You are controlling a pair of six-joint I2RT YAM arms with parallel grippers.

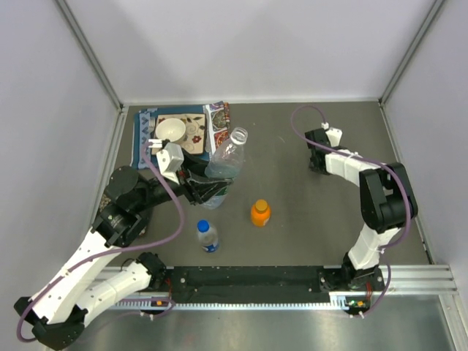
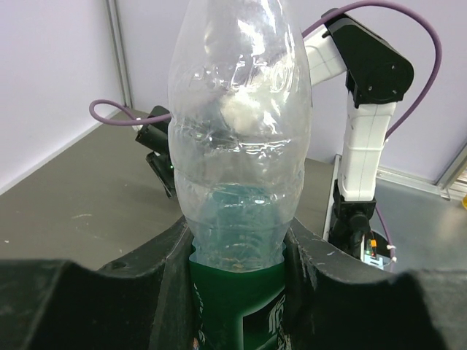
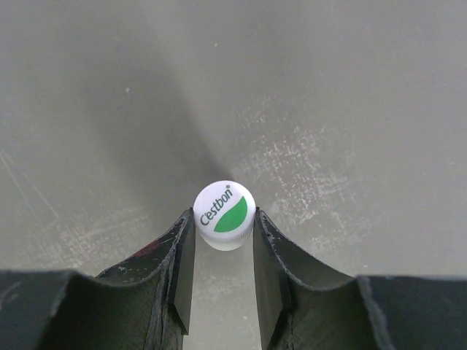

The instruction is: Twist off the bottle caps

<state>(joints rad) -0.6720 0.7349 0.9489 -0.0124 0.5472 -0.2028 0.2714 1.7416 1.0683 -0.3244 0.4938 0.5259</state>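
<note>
My left gripper (image 1: 210, 180) (image 2: 237, 251) is shut on a clear greenish bottle (image 1: 225, 162) (image 2: 237, 146) with a dark green label, gripping it at the waist. The bottle leans up and to the right, and its neck (image 1: 239, 136) is open with no cap. My right gripper (image 1: 316, 162) (image 3: 224, 222) is shut on a white cap (image 3: 225, 209) with green print, held low over the table at the right. A short orange bottle (image 1: 260, 213) with an orange cap stands at the centre. A clear bottle (image 1: 208, 236) with a blue cap stands nearer the front.
A patterned cloth (image 1: 146, 139) with a white bowl (image 1: 170, 130) lies at the back left, just behind the left arm. Grey walls and metal posts close in the table (image 1: 292, 139) on three sides. The rail (image 1: 248, 281) with both arm bases runs along the near edge.
</note>
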